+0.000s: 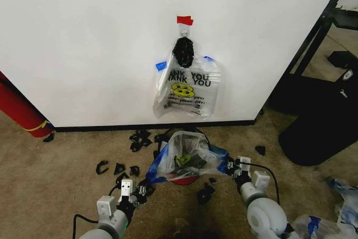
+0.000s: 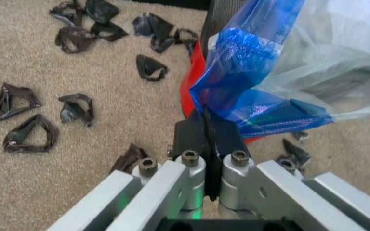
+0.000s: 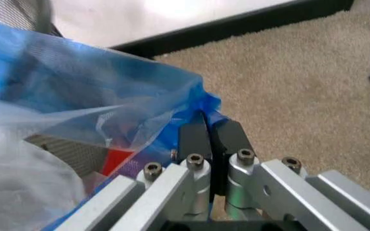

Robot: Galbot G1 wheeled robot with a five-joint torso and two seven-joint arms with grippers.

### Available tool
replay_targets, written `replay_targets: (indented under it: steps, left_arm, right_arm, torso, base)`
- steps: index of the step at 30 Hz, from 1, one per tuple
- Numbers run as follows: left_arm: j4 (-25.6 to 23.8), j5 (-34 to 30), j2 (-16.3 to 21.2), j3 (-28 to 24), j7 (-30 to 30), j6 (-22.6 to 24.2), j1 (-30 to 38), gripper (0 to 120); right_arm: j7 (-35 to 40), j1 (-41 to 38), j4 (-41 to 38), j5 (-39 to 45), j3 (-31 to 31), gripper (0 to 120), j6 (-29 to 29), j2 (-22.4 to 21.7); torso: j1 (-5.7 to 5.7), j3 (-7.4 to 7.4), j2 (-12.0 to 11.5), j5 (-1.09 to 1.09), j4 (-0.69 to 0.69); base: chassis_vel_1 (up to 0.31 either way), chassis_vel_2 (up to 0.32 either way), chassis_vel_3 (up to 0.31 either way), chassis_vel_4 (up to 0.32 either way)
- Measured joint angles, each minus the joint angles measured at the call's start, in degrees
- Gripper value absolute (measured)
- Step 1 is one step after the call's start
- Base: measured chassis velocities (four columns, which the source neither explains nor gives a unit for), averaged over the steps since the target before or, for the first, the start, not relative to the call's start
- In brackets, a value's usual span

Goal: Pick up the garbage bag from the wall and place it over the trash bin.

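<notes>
Head view has the garbage bag (image 1: 187,160) spread over the trash bin (image 1: 184,178) on the carpet (image 1: 56,194), just in front of the wall (image 1: 84,37) and its black baseboard (image 1: 112,127). The bag's mouth is stretched between the two arms: the left gripper (image 1: 141,190) pinches the blue handle loop on the bin's left side, the right gripper (image 1: 232,164) pinches the loop on its right side.

Left wrist view shows that gripper's black pads (image 2: 220,134) pressed together on blue film, with the bin's red base band (image 2: 191,91) just behind. Right wrist view shows the same on the other side, pads (image 3: 194,139) clamped on the blue edge, clear plastic billowing over the wire mesh.

Above on the wall hangs the bundle of like bags (image 1: 187,90), gathered at a black knot under red tape (image 1: 184,20). Black scraps (image 1: 137,138) litter the carpet around the bin, and a red cylinder (image 1: 19,110) leans at the wall's left end.

The bag looks featherlight, limp and slippery, with no shape of its own, so it will sag or slide off the rim unless kept taut. The doubled blue handle loops seem the soundest hold; the thin clear body would likely tear or slip. Judging by how it lies, the bag is over the bin but not yet released
</notes>
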State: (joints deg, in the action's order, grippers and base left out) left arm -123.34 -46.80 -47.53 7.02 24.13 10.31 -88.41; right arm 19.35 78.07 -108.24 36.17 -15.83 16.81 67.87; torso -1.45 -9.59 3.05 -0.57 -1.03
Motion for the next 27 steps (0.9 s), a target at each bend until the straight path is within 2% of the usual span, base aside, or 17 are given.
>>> replay_targets:
  steps: [4, 9, 14, 21, 27]
  left_arm:
    - [2.05, 0.82, -0.27, -1.77, 1.50, 0.17, 2.49, 0]
    - [4.87, 3.59, -2.40, -5.70, 4.17, -1.16, 6.52, 0]
    - [6.38, 5.92, -4.10, -7.48, 6.21, -2.05, 8.40, 0]
    - [7.96, 7.05, -6.05, -8.61, 8.12, -2.01, 9.32, 0]
    - [7.98, 7.25, -5.97, -8.76, 7.95, -0.67, 9.23, 0]
  right_arm:
    - [-0.21, -1.59, 1.88, -0.40, 0.59, 0, -0.05, -0.09]
    - [-1.37, -5.52, 5.62, -0.97, 1.64, 0, -1.68, 0.32]
    - [-2.01, -8.92, 8.79, -1.97, 2.56, 0, -2.05, 0.76]
    - [-2.15, -12.31, 12.86, -3.48, 4.16, 0, -1.99, 2.90]
    - [-2.45, -12.73, 14.00, -6.18, 5.01, 0, -2.52, 2.89]
  torso:
    - [0.00, 0.00, 0.00, 0.00, -0.01]
    - [0.00, 0.00, 0.00, 0.00, 0.00]
    - [0.00, 0.00, 0.00, 0.00, -0.01]
    - [0.00, 0.00, 0.00, 0.00, 0.00]
    - [0.00, 0.00, 0.00, 0.00, -0.01]
  base:
    - [0.000, 0.000, 0.000, 0.000]
    - [0.000, 0.000, 0.000, 0.000]
    - [0.000, 0.000, 0.000, 0.000]
    - [0.000, 0.000, 0.000, 0.000]
    - [0.000, 0.000, 0.000, 0.000]
